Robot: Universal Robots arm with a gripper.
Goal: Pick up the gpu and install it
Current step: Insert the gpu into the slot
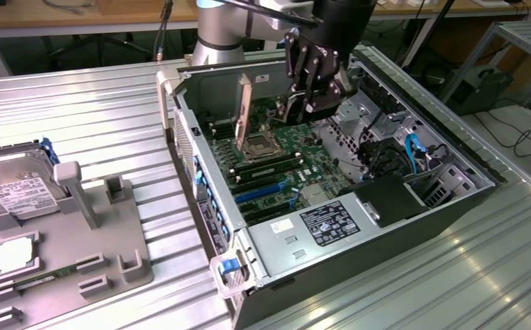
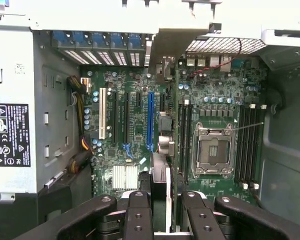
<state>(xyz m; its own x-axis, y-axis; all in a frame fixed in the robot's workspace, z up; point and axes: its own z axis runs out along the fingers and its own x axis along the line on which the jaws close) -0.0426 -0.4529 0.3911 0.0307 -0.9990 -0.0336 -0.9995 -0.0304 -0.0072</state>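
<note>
- Standing on edge inside the open computer case (image 1: 448, 206), the gpu (image 1: 244, 113) was a thin dark card with its pale bracket strip pointing up beside the case's rear wall.
- I saw the same card edge-on in the wrist view (image 2: 160, 187), running between the two finger pairs and out over the motherboard (image 2: 135, 125).
- I had the gripper (image 2: 162, 220) clenched on the gpu, fingers (image 2: 139, 215) pressed to either side of it.
- From the exterior view, the gripper (image 1: 313, 86) hung above the case interior, near the rear of the motherboard (image 1: 284, 172).
- Just beside the card lay the empty processor socket (image 2: 212, 150), with memory slots (image 2: 247, 142) on its far side.
- I noted a blue expansion slot (image 2: 150, 120) and a white slot (image 2: 102, 114) on the other side of the card.
- A grey power supply (image 1: 334, 223) with a dark label sat at the case's front end.
- The case rested on a ribbed metal bench (image 1: 82, 117).
- Near the bench's edge at the exterior view's left I saw a grey parts holder (image 1: 82, 234) carrying a silver hard drive (image 1: 13, 189).
</note>
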